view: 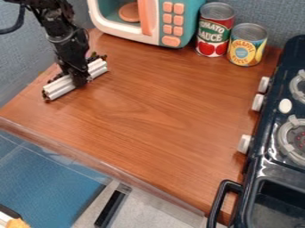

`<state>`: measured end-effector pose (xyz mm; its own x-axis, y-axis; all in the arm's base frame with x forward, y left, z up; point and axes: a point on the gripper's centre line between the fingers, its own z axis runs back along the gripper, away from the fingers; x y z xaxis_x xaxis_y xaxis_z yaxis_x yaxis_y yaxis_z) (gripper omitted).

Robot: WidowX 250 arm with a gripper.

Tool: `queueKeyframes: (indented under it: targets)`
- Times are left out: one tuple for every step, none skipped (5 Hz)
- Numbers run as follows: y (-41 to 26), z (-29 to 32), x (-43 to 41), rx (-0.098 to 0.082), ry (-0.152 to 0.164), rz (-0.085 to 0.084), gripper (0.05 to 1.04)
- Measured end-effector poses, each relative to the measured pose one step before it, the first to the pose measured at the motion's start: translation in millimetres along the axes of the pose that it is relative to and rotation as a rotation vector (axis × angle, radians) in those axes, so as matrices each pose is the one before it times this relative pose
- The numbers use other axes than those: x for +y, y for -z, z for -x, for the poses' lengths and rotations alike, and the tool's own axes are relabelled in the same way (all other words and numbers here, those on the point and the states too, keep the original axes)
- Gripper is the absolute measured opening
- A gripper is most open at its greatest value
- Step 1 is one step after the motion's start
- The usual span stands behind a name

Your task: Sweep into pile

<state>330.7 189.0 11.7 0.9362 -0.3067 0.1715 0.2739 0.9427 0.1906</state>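
Note:
At the upper left of the counter, my black gripper [77, 79] hangs down over a white ridged bar [58, 88] and is shut on its middle. The bar lies slantwise, from lower left to upper right, low at the wood surface. Small dark pieces [96, 57] show behind its upper right end, others [54, 78] lie along its far side, and a few dark bits show at its lower left end. The gripper and the bar hide part of what is behind them.
A toy microwave [149, 20] stands at the back, with a tomato sauce can [214, 31] and a pineapple can [246, 46] to its right. A dark toy stove [268, 156] lines the right side. The wooden counter [149, 107] has a clear raised edge in front.

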Motion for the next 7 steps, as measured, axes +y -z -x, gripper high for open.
queueKeyframes:
  targets:
    - [-0.39,-0.4,0.23,0.0025,-0.0074,0.0039,0.379]
    - [-1.1,0.72,-4.38,-0.0058,-0.0545,0.0166,0.379]
    - [-3.13,6.27,-9.65,0.0056,-0.0587,0.0449,0.379]
    - [-9.33,4.93,-14.05,-0.0345,-0.0012,0.0459,0.379]
    - [-7.52,1.77,-8.32,-0.0375,0.004,-0.0072,0.379]
    - [-7.19,-4.02,-18.61,-0.042,0.0198,0.0032,0.379]
    - [-6.54,-4.85,-18.65,-0.011,0.0293,-0.0071,0.379]
